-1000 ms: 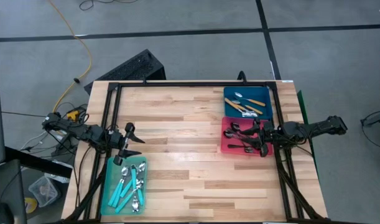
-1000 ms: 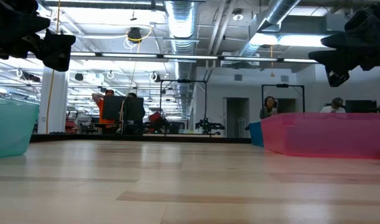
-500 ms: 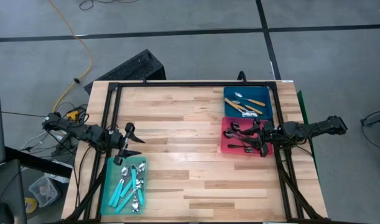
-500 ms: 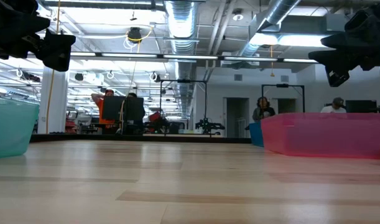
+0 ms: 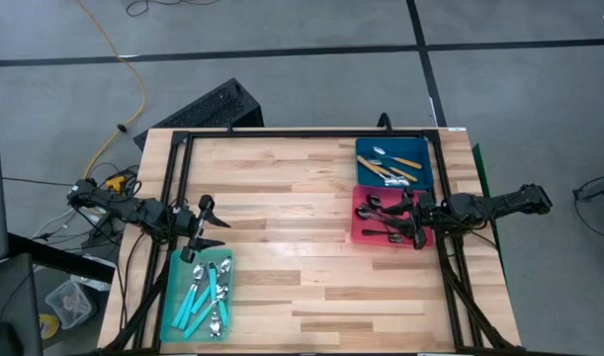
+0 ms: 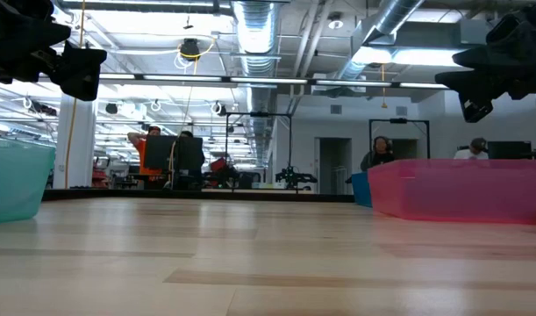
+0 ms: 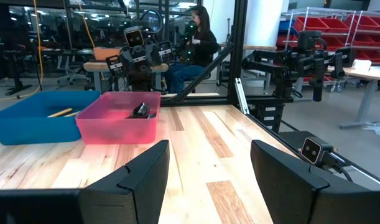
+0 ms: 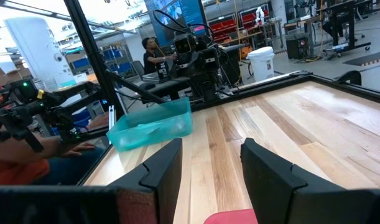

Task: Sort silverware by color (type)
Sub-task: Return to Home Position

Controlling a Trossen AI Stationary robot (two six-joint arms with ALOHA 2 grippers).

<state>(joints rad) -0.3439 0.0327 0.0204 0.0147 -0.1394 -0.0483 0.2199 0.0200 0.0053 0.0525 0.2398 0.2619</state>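
Note:
Teal-handled spoons lie in a teal bin at the table's near left. Dark metal spoons lie in a pink bin at the right, and orange-handled spoons in a blue bin behind it. My left gripper hovers open just beyond the teal bin, holding nothing. My right gripper hovers open over the pink bin's right part, also empty. In the left wrist view the pink bin and blue bin show across the table; the right wrist view shows the teal bin.
A black frame runs along the table's far edge and sides. The wide middle of the wooden table lies bare between the bins. People sit in the room beyond the table; a sleeve shows at the right wrist view's edge.

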